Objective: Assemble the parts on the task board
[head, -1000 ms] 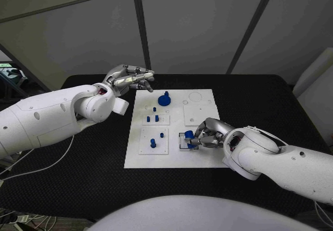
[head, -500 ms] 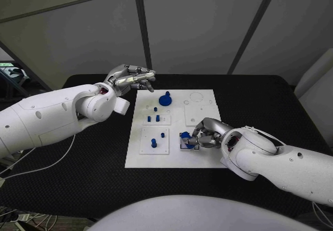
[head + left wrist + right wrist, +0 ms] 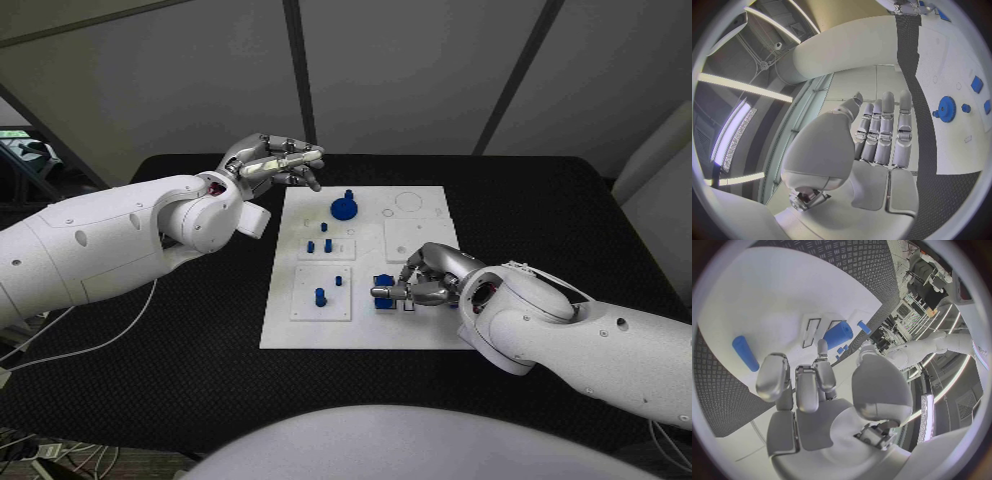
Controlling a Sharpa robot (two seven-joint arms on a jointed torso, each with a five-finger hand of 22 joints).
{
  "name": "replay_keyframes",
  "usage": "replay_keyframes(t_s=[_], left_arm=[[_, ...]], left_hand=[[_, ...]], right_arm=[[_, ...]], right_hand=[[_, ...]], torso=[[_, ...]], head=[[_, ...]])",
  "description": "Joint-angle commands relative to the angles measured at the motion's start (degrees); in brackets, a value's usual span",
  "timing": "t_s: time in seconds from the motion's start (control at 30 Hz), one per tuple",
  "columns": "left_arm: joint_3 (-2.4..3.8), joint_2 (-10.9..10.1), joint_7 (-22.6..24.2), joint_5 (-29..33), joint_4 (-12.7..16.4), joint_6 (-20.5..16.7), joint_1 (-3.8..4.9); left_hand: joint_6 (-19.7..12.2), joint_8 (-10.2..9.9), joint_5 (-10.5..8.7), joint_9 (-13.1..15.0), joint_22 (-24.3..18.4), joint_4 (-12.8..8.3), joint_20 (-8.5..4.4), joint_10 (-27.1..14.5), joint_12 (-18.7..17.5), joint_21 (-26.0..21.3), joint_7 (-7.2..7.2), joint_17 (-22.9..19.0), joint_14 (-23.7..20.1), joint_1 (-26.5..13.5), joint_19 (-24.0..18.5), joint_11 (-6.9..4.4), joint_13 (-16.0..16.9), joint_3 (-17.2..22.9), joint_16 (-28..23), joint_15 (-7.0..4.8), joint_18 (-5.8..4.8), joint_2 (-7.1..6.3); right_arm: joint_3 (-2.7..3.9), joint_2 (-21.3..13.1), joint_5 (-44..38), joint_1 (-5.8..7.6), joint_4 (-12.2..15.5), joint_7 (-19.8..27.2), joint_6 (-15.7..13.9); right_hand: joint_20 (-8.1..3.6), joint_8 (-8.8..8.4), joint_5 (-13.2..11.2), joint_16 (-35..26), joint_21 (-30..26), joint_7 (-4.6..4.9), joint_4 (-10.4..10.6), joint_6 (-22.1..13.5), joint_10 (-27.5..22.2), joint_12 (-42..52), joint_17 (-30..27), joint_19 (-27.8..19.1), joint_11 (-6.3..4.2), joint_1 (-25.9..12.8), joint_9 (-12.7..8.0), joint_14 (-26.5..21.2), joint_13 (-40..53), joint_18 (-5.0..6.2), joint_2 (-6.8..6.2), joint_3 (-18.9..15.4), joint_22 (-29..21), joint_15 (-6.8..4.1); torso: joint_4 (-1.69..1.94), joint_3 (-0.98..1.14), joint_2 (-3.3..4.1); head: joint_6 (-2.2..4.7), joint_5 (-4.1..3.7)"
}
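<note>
The task board [image 3: 361, 330], a white plate, lies flat in the middle of the black worktop [image 3: 562, 220]. Near the board's right edge, toward its near side, a blue cylindrical part [image 3: 384, 281] stands at a small dark-outlined slot, with a second small blue piece [image 3: 387, 297] just beside it. The right hand [image 3: 423, 280] rests over this spot with its fingers curled near the blue cylinder; in the right wrist view the cylinder [image 3: 838, 334] sits just past the fingertips [image 3: 822, 346], not between them and the thumb, so the hand is not holding it. That same view shows a separate blue peg [image 3: 745, 353] lying on the board, apart from the hand.

Further along the board, a blue gear [image 3: 342, 208] sits near the far edge, with a small blue knob just beyond it. Several short blue pegs [image 3: 326, 245] stand on a raised square toward the left edge, and two more pegs [image 3: 319, 296] stand on another square nearer the front.

The left hand [image 3: 277, 160] hangs above the worktop beyond the board's far left corner, holding nothing, its fingers [image 3: 882, 130] straight and pressed side by side.
</note>
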Motion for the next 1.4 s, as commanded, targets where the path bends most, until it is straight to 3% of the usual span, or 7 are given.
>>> replay_keyframes(t_s=[0.03, 0.13, 0.23, 0.3, 0.43, 0.73, 1.4], left_arm=[[0.03, -0.04, 0.12, -0.20, 0.12, 0.36, 0.09], [0.03, -0.05, 0.11, -0.20, 0.12, 0.33, 0.09], [0.03, -0.05, 0.10, -0.20, 0.12, 0.32, 0.09], [0.03, -0.06, 0.10, -0.20, 0.11, 0.32, 0.09], [0.03, -0.10, 0.10, -0.20, 0.12, 0.35, 0.09], [0.03, -0.04, 0.09, -0.20, 0.00, 0.40, 0.09], [0.02, -0.01, 0.02, -0.20, -0.05, 0.45, 0.08]], left_hand=[[-0.28, 0.24, -0.12, -0.06, -0.07, 0.04, -0.07, -0.24, -0.24, -0.28, 0.17, -0.09, 0.55, 0.07, 0.35, -0.11, -0.06, -0.26, -0.40, -0.01, 2.76, 0.21], [-0.28, 0.24, -0.12, -0.06, -0.07, 0.04, -0.07, -0.24, -0.24, -0.28, 0.17, -0.09, 0.55, 0.07, 0.35, -0.11, -0.06, -0.26, -0.40, -0.01, 2.76, 0.21], [-0.28, 0.24, -0.12, -0.06, -0.07, 0.04, -0.07, -0.24, -0.24, -0.28, 0.17, -0.09, 0.55, 0.07, 0.35, -0.11, -0.06, -0.26, -0.40, -0.01, 2.76, 0.21], [-0.28, 0.24, -0.12, -0.06, -0.07, 0.04, -0.07, -0.24, -0.24, -0.28, 0.17, -0.09, 0.55, 0.07, 0.35, -0.11, -0.06, -0.26, -0.40, -0.01, 2.76, 0.21], [-0.28, 0.24, -0.12, -0.06, -0.07, 0.04, -0.07, -0.24, -0.24, -0.28, 0.17, -0.09, 0.55, 0.07, 0.35, -0.11, -0.06, -0.26, -0.40, -0.01, 2.76, 0.21], [-0.29, 0.26, -0.12, -0.08, -0.11, 0.03, -0.08, -0.26, -0.24, -0.33, 0.18, -0.10, 0.57, 0.09, 0.38, -0.10, -0.11, -0.25, -0.43, -0.02, 2.76, 0.27], [-0.31, 0.27, -0.12, -0.09, -0.15, 0.04, -0.08, -0.28, -0.24, -0.36, 0.20, -0.10, 0.58, 0.10, 0.41, -0.09, -0.14, -0.24, -0.45, -0.02, 2.77, 0.33]], right_arm=[[0.04, 0.06, -1.27, 0.09, -0.04, 0.40, -0.66], [0.04, -0.02, -1.61, 0.09, 0.09, 0.46, -0.65], [0.04, -0.30, -2.25, 0.09, 0.38, 0.63, -0.89], [0.03, -0.62, -3.06, 0.08, 0.64, 0.74, -1.16], [0.02, -1.51, -4.38, 0.07, 1.33, 1.73, -1.66], [-0.01, -2.73, -5.52, 0.06, 2.44, 4.50, -1.00], [-0.04, -1.83, -7.07, 0.04, 1.74, 4.80, 1.95]], right_hand=[[-0.05, 0.20, -0.64, -0.44, -0.29, 0.01, -0.02, -0.43, -0.63, -0.52, 5.22, -0.53, -0.02, -0.87, 0.13, 4.01, -0.25, -0.36, 0.18, 0.44, -0.20, -0.10], [0.01, 0.46, 0.72, -0.51, -0.32, 0.01, -0.12, -0.45, -0.63, -0.57, 5.20, -0.53, -0.01, -0.44, 0.34, 4.00, -0.17, -0.36, 1.77, 1.66, -0.18, -0.07], [-0.01, 0.88, 4.48, -0.49, -0.29, -0.09, -0.30, -0.36, -0.49, -0.50, 5.29, -0.46, -0.09, 1.41, 0.62, 4.04, 0.05, -0.37, 3.90, 2.96, -0.08, -0.12], [-0.06, 1.15, 6.90, -0.49, -0.26, -0.18, -0.37, -0.28, -0.37, -0.44, 5.34, -0.41, -0.17, 2.37, 0.80, 4.07, 0.21, -0.38, 4.68, 3.22, 0.00, -0.18], [-0.14, 1.53, 9.18, -0.47, -0.20, -0.32, -0.50, -0.14, -0.24, -0.43, 5.44, -0.32, -0.29, 3.68, 1.05, 4.10, 0.37, -0.40, 5.25, 3.23, 0.15, -0.28], [-0.56, 3.41, 9.47, -0.35, -0.02, -0.94, -2.03, 0.43, 0.23, -0.22, 5.76, -0.11, -0.84, 12.31, 2.09, 4.19, 0.95, -0.47, 6.25, 3.70, 0.56, -0.73], [-0.67, 4.25, 9.12, -0.35, 0.00, -1.16, -2.23, 0.76, 0.32, -0.25, 5.82, -0.07, -1.02, 14.03, 2.52, 4.20, 1.06, -0.49, 6.22, 3.16, 0.65, -0.87]], torso=[[0.00, 0.01, 0.01], [-0.06, 0.00, 0.02], [-0.08, 0.01, 0.02], [-0.08, 0.02, -0.02], [-0.07, 0.06, 0.00], [-0.04, 0.02, -0.03], [0.05, 0.03, 0.02]], head=[[-0.01, 0.12], [-0.01, 0.11], [-0.01, 0.11], [-0.01, 0.03], [-0.01, 0.07], [-0.01, -0.24], [-0.01, -0.02]])
